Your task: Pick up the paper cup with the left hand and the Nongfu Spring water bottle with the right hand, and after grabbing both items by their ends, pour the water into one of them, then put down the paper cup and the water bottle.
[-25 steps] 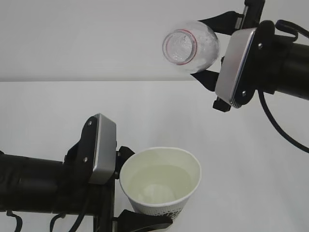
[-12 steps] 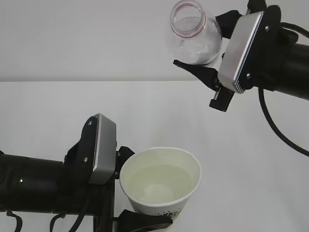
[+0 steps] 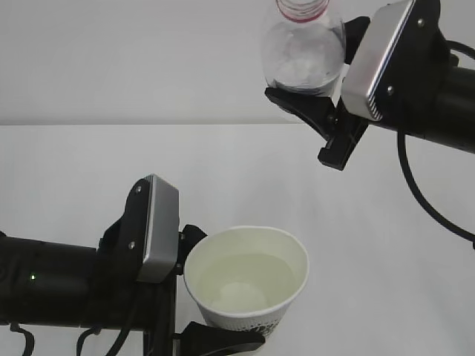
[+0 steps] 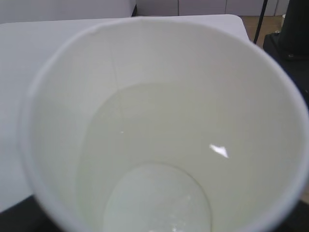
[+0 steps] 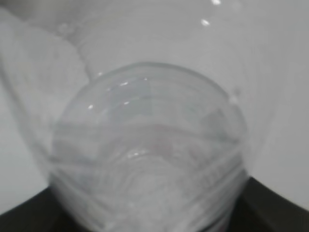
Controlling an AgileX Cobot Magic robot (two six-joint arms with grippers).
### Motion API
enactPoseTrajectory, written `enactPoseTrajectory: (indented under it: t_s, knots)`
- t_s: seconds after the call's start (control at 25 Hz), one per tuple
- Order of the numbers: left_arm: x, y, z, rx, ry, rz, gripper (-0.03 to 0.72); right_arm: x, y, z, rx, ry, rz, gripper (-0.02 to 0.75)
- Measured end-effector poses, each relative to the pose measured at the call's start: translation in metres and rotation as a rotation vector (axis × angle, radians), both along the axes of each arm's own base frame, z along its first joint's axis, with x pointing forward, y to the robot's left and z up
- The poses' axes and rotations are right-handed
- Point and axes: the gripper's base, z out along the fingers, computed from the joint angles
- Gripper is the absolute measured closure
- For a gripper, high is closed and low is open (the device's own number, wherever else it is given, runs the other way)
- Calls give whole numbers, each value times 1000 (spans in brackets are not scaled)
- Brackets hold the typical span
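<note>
Closest to me, my left hand [image 3: 223,297] has its fingers [image 3: 223,340] spread fairly wide and clamped around the paper cup [image 3: 246,282] near its base. The cup's upright, held low at the front, with the water [image 4: 159,159] sitting in it, partly full. Further back and up high, my right hand [image 3: 312,81] has its fingers [image 3: 300,107] closed on the Nongfu Spring water bottle [image 3: 303,52], neck pointing up, over the white bench [image 3: 74,170].

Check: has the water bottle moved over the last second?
Yes. The water bottle has tipped from mouth-toward-camera to nearly upright and risen; the paper cup below stays fixed.
</note>
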Motion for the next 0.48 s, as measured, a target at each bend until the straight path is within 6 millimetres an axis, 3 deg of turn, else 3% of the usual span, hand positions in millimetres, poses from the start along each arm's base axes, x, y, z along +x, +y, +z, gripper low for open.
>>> enactPoseTrajectory:
  t_s: [0.48]
  knots:
    - [0,0,-1,7,0,3,125,0,0,0,38,43,-4,260]
